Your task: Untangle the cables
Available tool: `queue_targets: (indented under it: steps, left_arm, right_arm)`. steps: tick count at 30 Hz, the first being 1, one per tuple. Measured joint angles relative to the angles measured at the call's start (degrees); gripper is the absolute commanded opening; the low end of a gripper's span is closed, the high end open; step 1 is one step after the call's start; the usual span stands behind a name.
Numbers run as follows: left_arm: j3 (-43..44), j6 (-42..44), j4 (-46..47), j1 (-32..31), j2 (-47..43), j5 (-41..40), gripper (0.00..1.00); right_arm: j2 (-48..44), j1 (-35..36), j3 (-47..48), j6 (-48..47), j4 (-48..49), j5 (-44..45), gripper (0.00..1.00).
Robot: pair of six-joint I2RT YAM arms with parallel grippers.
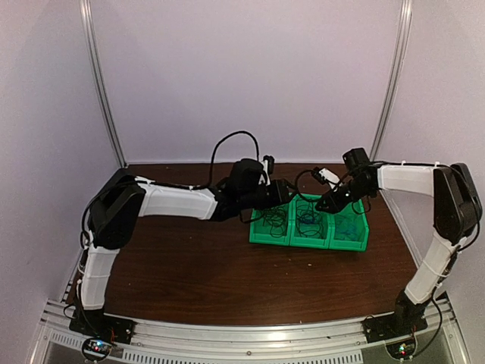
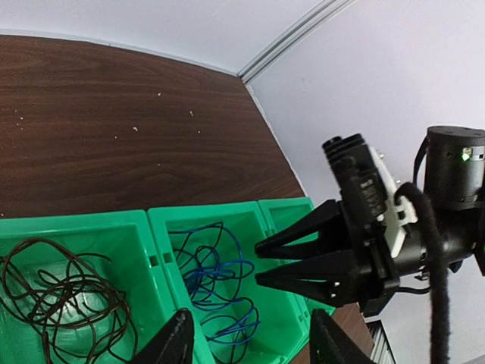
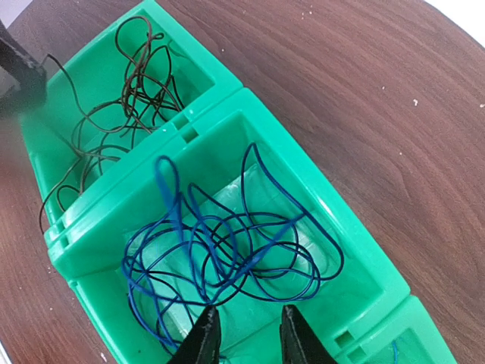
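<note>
A tangle of blue and black cables (image 3: pixel 227 250) lies in the middle compartment of a green bin (image 1: pixel 309 241); it also shows in the left wrist view (image 2: pixel 216 280). A dark brown-black cable (image 2: pixel 61 292) lies loose in the left compartment, also seen in the right wrist view (image 3: pixel 121 98). My right gripper (image 3: pixel 250 341) is open and empty, just above the near edge of the blue tangle. It shows in the left wrist view (image 2: pixel 261 263) with its jaws slightly apart. My left gripper (image 2: pixel 250 345) is open and empty above the bin's left and middle compartments.
The bin's right compartment (image 1: pixel 350 227) holds another thin wire, barely visible. The bin stands on a brown wooden table (image 1: pixel 189 265), near the back right. White walls and a metal corner rail (image 2: pixel 295 34) close in behind it. The two grippers hover close together over the bin.
</note>
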Motion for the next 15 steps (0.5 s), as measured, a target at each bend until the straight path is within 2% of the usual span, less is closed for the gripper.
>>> queue_targets:
  steps: [8,15]
  left_arm:
    - [-7.1,2.8,0.0,0.9,-5.9,-0.1,0.54]
    - [-13.9,7.4,-0.7,2.4,-14.8,-2.2,0.54]
  right_arm:
    - [-8.0,0.0,3.2,-2.1,-4.8,1.6,0.43]
    - [-3.6,0.0,6.7,-2.0,-4.8,-0.5,0.44]
